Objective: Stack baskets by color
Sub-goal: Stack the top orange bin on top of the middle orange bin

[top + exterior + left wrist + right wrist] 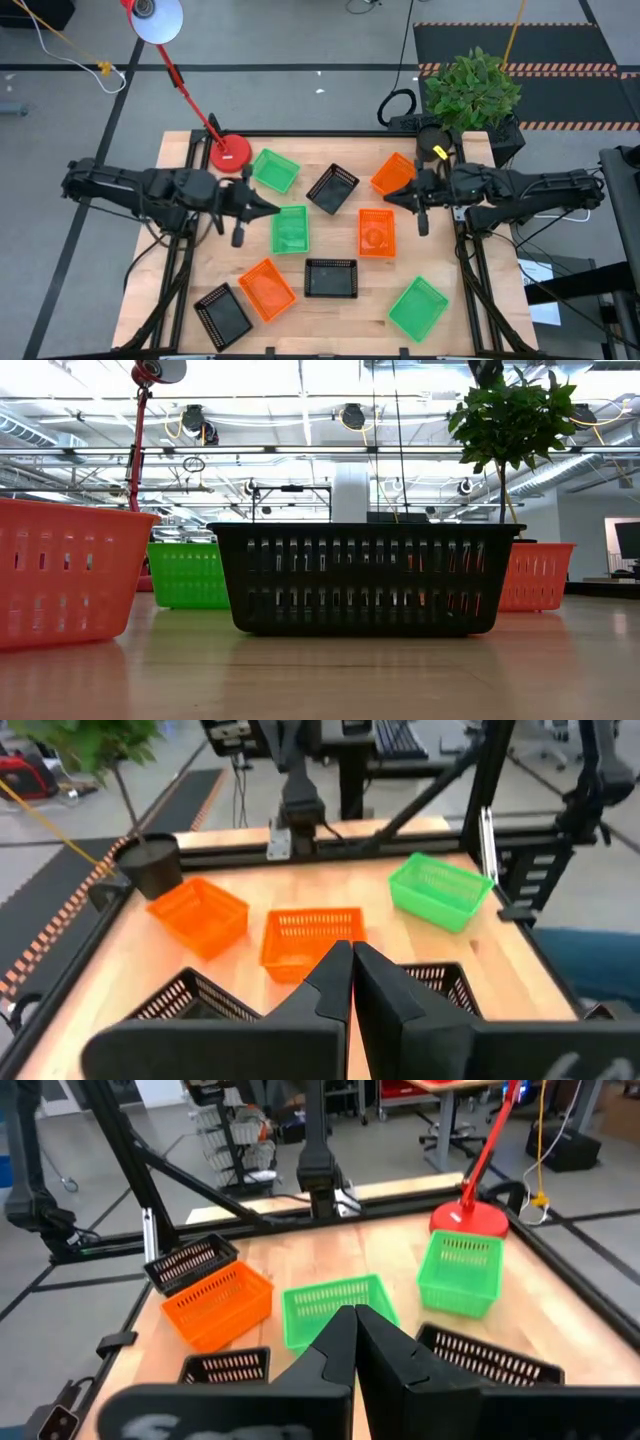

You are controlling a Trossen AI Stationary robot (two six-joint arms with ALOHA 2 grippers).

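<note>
1. The left pincer [268,207], fingers together and empty, hangs beside the middle green basket [289,229]; I judge it must spread before gripping a rim.
2. All nine baskets [330,277] lie scattered and unstacked on the wooden tabletop [330,320].
3. The right pincer [392,197], likewise together, hangs near an orange basket [376,232].
4. A potted plant [472,88] stands at the far right corner.

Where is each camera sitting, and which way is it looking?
High view: above, looking straight down on the table, both arms, all baskets.
Low view: at tabletop height, facing a black basket; no arms show.
Left wrist view: behind the shut left end effector, looking across the table.
Right wrist view: behind the shut right end effector.
Both wrist views share the table.
</note>
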